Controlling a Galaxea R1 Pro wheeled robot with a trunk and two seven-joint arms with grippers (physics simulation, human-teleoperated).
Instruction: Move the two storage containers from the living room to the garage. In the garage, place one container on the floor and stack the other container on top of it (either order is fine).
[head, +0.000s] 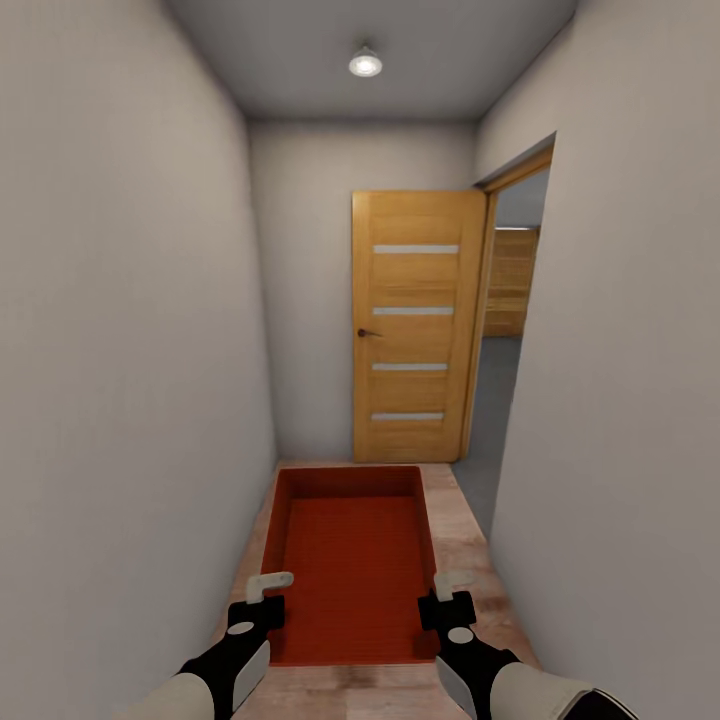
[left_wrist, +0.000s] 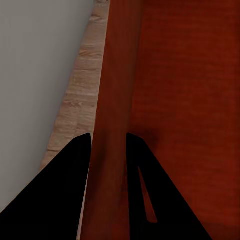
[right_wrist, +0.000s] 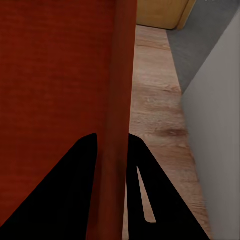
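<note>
I hold one orange-red storage container (head: 350, 560) level in front of me, above a light wood plank floor (head: 470, 560). It is open-topped and nothing lies inside. My left gripper (head: 265, 598) is shut on its left wall, and the left wrist view shows that wall (left_wrist: 117, 100) pinched in the left gripper (left_wrist: 109, 145). On the opposite side my right gripper (head: 447, 598) is shut on the right wall (right_wrist: 120, 75), clamped in the right gripper (right_wrist: 112, 142).
I am in a narrow corridor with pale walls (head: 120, 400) close on both sides. A wooden door (head: 415, 330) stands open ahead. To its right an open doorway (head: 505, 330) leads onto a grey floor (head: 490, 400). A ceiling lamp (head: 365, 63) glows overhead.
</note>
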